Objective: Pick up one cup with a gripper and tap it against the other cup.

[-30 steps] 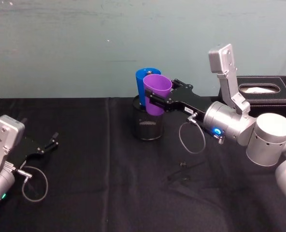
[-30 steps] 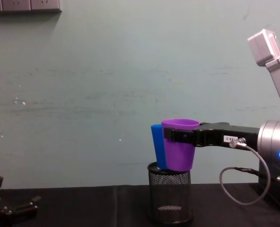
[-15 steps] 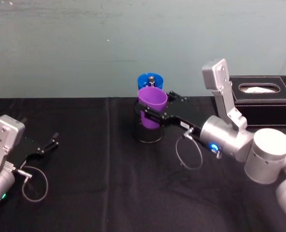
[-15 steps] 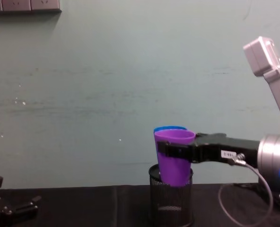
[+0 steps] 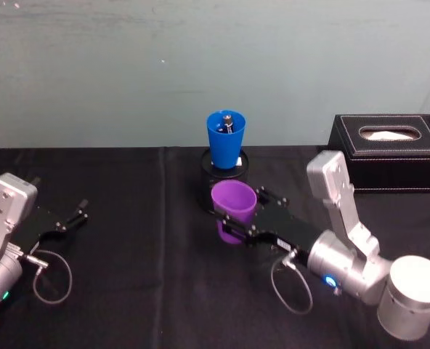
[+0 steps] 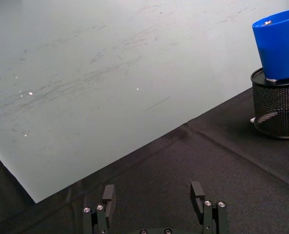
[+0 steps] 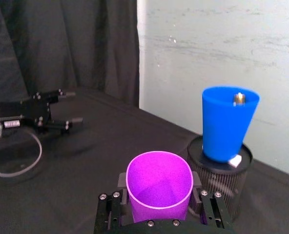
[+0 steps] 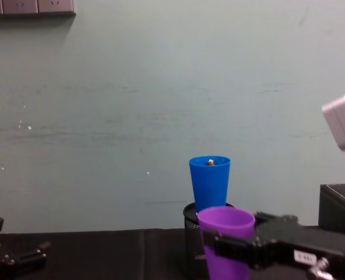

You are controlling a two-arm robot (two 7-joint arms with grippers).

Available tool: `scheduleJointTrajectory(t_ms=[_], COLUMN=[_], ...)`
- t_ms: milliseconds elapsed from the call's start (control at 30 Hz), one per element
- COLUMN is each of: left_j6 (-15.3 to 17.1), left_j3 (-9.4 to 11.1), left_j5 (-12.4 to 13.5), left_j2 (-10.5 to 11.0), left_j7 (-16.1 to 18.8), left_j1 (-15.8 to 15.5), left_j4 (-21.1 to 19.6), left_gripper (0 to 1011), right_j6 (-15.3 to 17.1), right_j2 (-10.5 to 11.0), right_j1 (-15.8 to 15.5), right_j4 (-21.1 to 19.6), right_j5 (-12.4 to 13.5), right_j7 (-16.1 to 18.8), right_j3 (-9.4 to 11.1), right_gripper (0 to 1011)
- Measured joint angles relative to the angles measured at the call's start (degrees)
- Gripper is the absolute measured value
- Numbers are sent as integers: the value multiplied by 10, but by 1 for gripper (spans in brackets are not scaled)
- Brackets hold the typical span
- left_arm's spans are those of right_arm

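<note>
My right gripper [image 5: 237, 222] is shut on the purple cup [image 5: 233, 209], held upright low over the black cloth, a little in front of the blue cup [image 5: 226, 138]. The two cups are apart. Standing on the top of a black mesh pen holder [image 5: 234, 169], the blue cup has a small dark object inside. In the right wrist view the purple cup [image 7: 159, 186] sits between the fingers [image 7: 111, 207], with the blue cup [image 7: 229, 123] beyond. From the chest the purple cup [image 8: 226, 242] overlaps the holder below the blue cup [image 8: 210, 182]. My left gripper [image 5: 77, 213] rests open at the far left.
A black tissue box [image 5: 389, 151] stands at the back right of the table. The pen holder [image 6: 276, 109] shows with the blue cup [image 6: 279, 45] on it in the left wrist view. A pale green wall runs behind the black cloth.
My right gripper has pulled back from the blue cup and come down toward me with the purple cup. The cups, close together before, now stand apart. The left arm stayed put.
</note>
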Motion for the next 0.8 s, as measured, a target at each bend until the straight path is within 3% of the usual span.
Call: scheduleJointTrajectory(t_ms=[400,800], left_j6=[0,0], left_j3=[0,0], left_j5=[0,0], left_j2=[0,0], left_j7=[0,0], left_j1=[0,0], left_j4=[0,0], left_gripper=[1000,1000], right_j6=[-69,-103], right_j2=[-4,-17], right_j1=[-63,-86], right_j4=[11,24], right_j5=[-12,-27], right_j7=[-7,0], right_j3=[26,37], right_gripper=[731,731])
